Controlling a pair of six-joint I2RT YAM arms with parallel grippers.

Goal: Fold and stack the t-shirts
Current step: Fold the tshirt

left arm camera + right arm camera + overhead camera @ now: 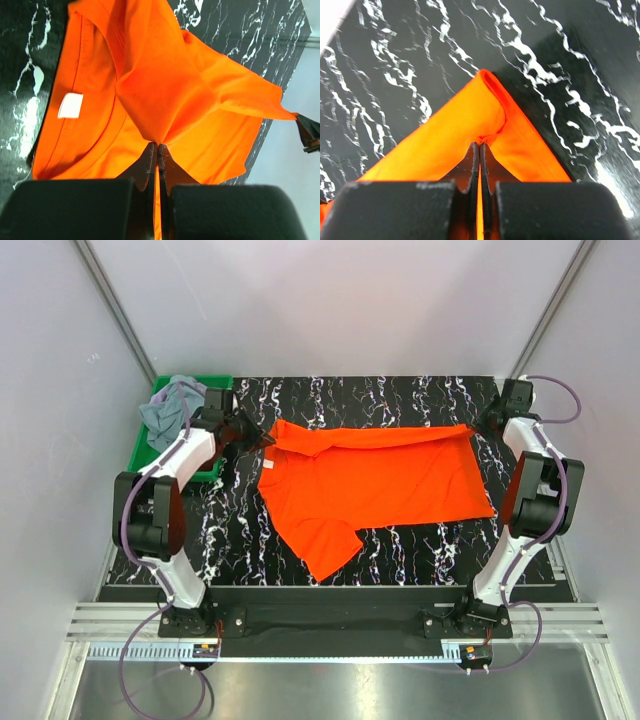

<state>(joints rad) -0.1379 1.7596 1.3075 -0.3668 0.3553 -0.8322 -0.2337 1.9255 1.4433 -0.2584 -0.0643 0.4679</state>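
From above, the bright orange-red cloth t-shirt (375, 485) lies across the black marbled table (420, 400); it looks light and limp, best taken by its corners. In the left wrist view, the left gripper (158, 147) is pinched closed on a fold near the collar. In the right wrist view, the right gripper (479, 145) is clamped on a hem corner.

top: high, looking down | wrists: close-up | all share orange t-shirt (370, 480)
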